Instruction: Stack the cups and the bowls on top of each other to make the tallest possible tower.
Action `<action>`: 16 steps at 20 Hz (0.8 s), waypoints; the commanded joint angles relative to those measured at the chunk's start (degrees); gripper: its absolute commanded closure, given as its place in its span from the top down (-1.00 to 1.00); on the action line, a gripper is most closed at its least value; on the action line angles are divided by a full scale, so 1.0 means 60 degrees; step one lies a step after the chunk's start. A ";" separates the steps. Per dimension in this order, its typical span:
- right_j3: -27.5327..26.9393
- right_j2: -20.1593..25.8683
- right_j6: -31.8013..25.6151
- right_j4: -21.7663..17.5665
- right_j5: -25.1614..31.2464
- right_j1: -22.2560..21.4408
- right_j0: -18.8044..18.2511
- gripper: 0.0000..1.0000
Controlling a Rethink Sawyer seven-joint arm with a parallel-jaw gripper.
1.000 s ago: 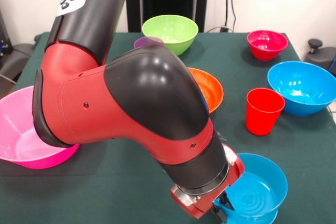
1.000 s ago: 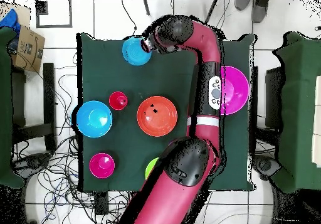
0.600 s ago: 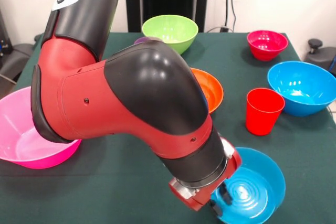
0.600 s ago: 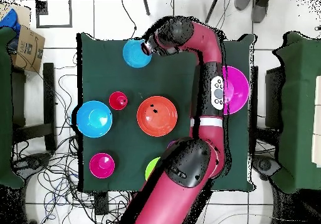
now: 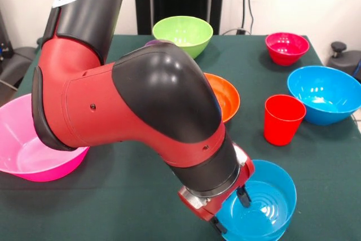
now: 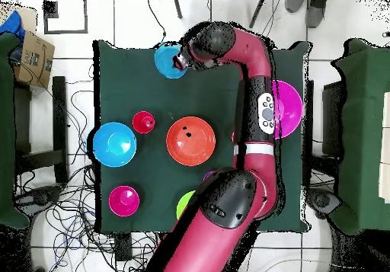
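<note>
The pink bowl (image 5: 28, 162) sits far left of the end effector (image 5: 231, 213), half hidden behind the arm's elbow and out of play for now. Up and back from the end effector, beyond the elbow, the green bowl (image 5: 183, 35) stands upright with a sliver of the purple cup (image 5: 155, 42) showing beside it; the arm covers the rest, so I cannot tell what the cup rests on. The orange bowl (image 5: 224, 99) lies open-side up behind the wrist, probably a wide middle tier for later. The end effector itself straddles the near rim of the small blue bowl (image 5: 259, 207), one finger (image 5: 243, 196) inside and one outside, with the jaws fully open, not pinching the wall. A rim pinch suits a bowl too wide to span. To the right and farther back stand the red cup (image 5: 283, 118), the large blue bowl (image 5: 324, 94) and the magenta bowl (image 5: 286, 47), each apart. No tower is visible yet.
</note>
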 commanded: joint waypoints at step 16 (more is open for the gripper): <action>-0.0553 -0.0780 0.0645 0.0054 0.0897 -0.0053 0.0466 1.00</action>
